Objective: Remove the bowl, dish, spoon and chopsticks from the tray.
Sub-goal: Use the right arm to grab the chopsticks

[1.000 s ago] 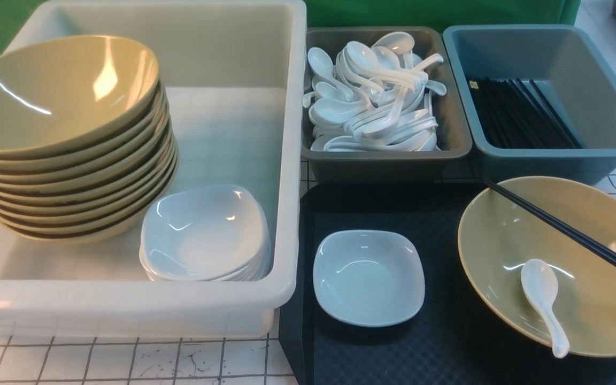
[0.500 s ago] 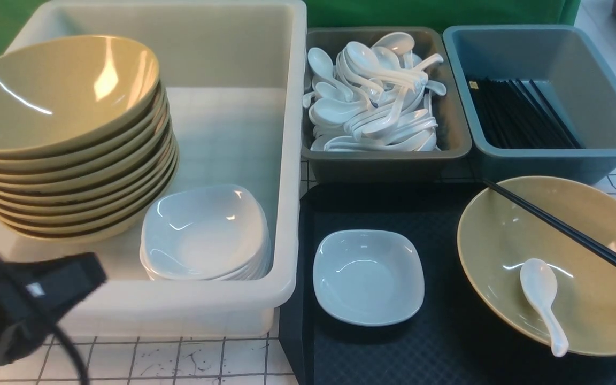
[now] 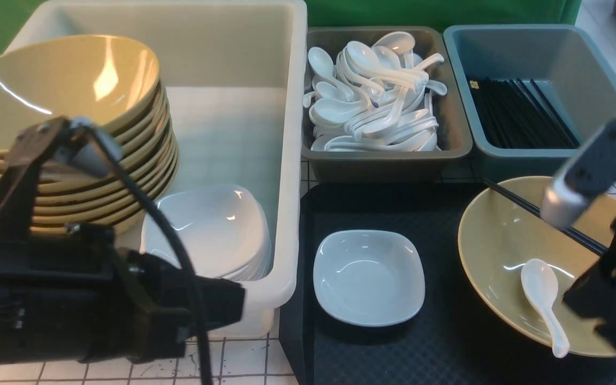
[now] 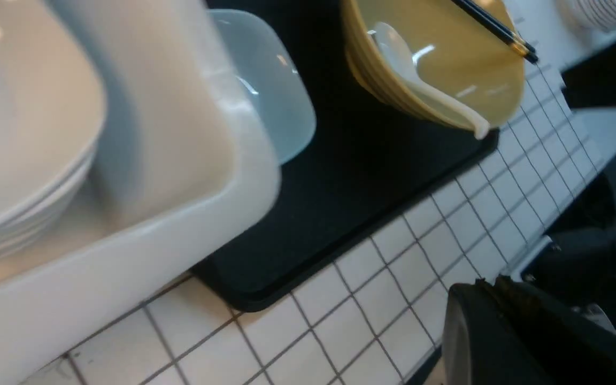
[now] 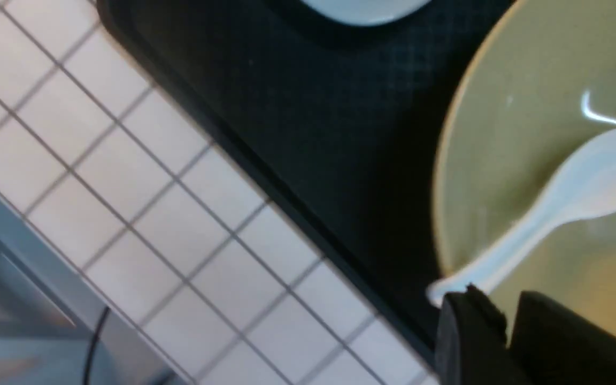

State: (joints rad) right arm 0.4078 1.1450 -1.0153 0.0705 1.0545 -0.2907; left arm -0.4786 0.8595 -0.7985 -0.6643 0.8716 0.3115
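I'm holding the right gripper (image 5: 508, 313) over the bowl (image 3: 500, 230) on the tray (image 3: 393, 353), beside the handle of the spoon (image 3: 539, 286). Its jaws are spread slightly. The left gripper (image 3: 230, 305) is hovering pressed together near the white tub (image 3: 286, 160).

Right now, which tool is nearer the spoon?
Right. The right tool hangs over the bowl rim by the spoon handle; the left tool is far off, before the white tub.
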